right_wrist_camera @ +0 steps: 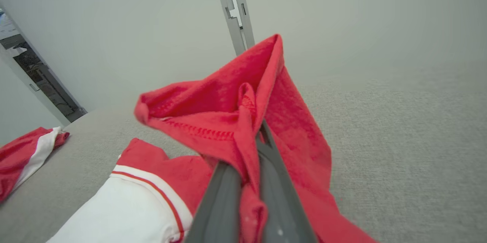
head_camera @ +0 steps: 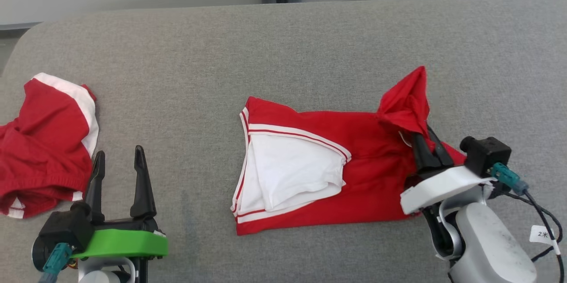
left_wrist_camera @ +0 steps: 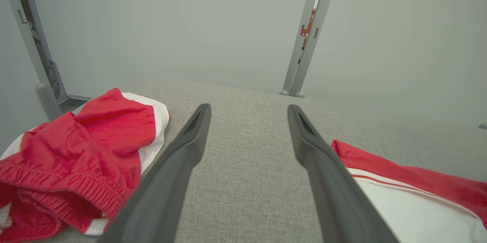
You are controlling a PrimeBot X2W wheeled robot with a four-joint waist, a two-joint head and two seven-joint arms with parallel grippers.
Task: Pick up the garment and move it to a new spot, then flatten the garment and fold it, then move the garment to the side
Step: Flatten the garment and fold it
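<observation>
Garment (head_camera: 367, 172) corner pinched in right fingers (head_camera: 421, 152), raised, wide grey surface (head_camera: 177, 75) around

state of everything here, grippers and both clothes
centre garment, lying partly folded on the grey cushion, white panel showing, right corner pinched and lifted
left garment, crumpled in a heap, untouched
right gripper, shut on the centre garment's raised corner
left gripper, open, holding nothing, between the two garments

Left arm's (head_camera: 118, 244) jaws gape; right arm's (head_camera: 489, 247) apparently clamped.
</observation>
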